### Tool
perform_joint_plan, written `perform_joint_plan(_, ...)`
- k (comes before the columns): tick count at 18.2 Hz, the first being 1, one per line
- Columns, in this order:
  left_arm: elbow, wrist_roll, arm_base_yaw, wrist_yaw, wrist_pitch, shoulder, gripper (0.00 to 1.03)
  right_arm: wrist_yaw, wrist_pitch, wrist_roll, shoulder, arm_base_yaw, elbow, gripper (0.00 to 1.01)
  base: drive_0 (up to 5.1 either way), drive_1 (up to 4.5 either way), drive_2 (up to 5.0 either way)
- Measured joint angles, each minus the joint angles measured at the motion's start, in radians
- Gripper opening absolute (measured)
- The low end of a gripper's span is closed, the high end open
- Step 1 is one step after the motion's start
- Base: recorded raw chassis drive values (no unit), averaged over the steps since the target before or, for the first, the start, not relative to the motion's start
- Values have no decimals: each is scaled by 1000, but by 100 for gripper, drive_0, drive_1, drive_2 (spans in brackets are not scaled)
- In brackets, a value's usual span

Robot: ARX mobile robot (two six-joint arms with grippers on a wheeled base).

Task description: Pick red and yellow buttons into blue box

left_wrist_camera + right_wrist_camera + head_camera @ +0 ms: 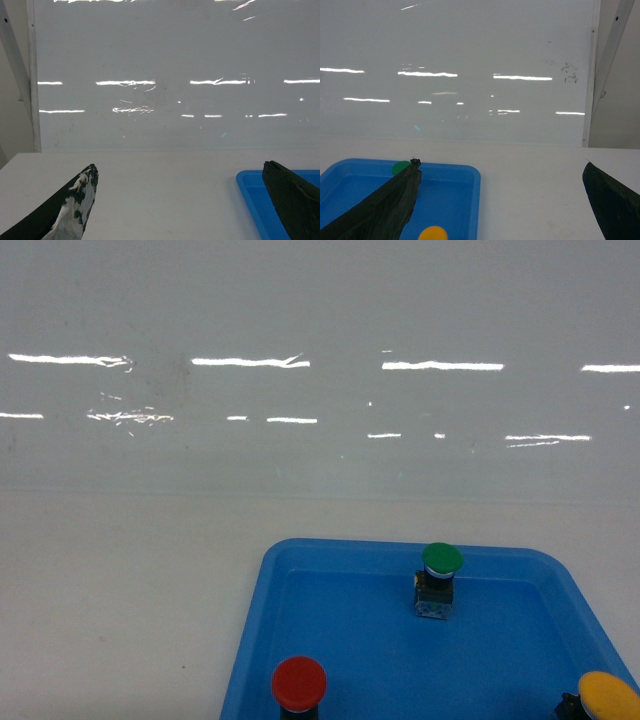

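Waiting pose: both grippers' fingers held spread and empty, left gripper [180, 210] and right gripper [500, 210] above the surface [120, 590]; red button [299, 683] and yellow button [609, 699] already in the shallow blue box.

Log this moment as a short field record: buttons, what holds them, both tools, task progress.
red button: upright in tray, near-left
yellow button: in tray, near-right, partly cut off
green button: upright by tray's far wall
tray: shallow, blue, on white table
blue box: in view, the same shallow tray
left tool: open, empty, left of the tray
right tool: open, empty, over tray's right edge
progress: red and yellow buttons already in blue box
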Motion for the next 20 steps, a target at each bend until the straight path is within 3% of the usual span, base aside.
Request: perform_joint_plan(20,0,0,0,0,0,0,98,0,0,0,0,0,0,98,0,0,0)
